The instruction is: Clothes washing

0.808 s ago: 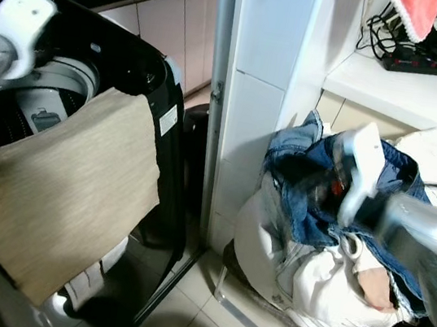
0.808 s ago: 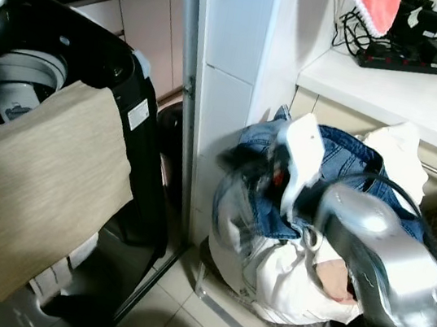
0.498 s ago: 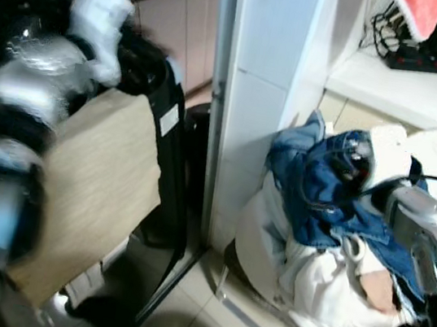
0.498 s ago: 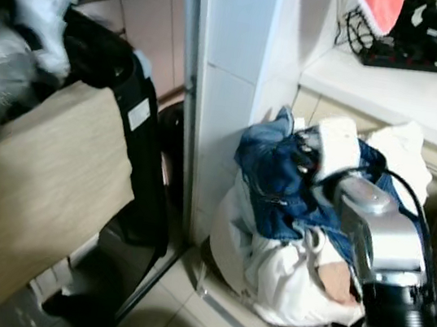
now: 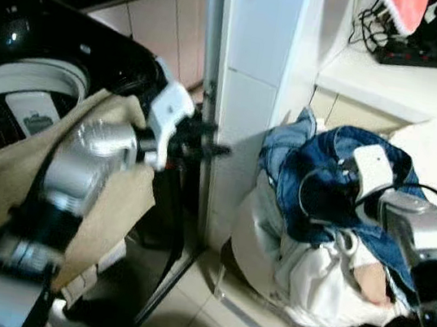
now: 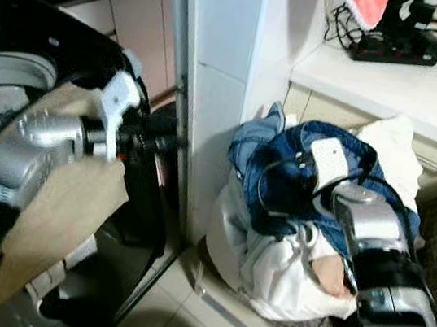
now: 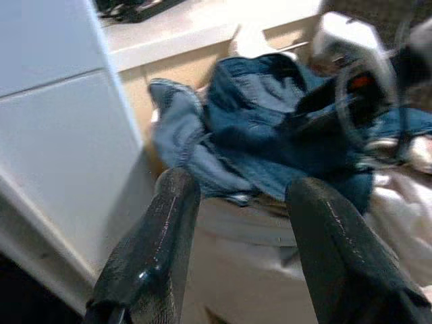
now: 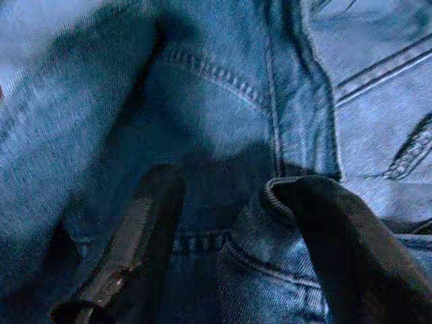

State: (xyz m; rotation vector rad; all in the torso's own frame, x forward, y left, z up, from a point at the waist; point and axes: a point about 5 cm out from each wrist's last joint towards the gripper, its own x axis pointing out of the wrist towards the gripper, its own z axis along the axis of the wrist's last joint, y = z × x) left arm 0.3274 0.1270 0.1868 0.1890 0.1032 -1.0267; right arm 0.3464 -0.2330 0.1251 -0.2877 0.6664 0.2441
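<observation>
R gripper fingers spread, sunk in jeans atop laundry pile, L gripper open, empty, by white pillar, tan cloth over washer

The head views are evenly lit indoors, brightest on the white counter, with deep shadow around the black washing machine. The left arm is smeared by motion blur. The right wrist view is dim and bluish over the jeans; the left wrist view's near fingers are soft.
</observation>
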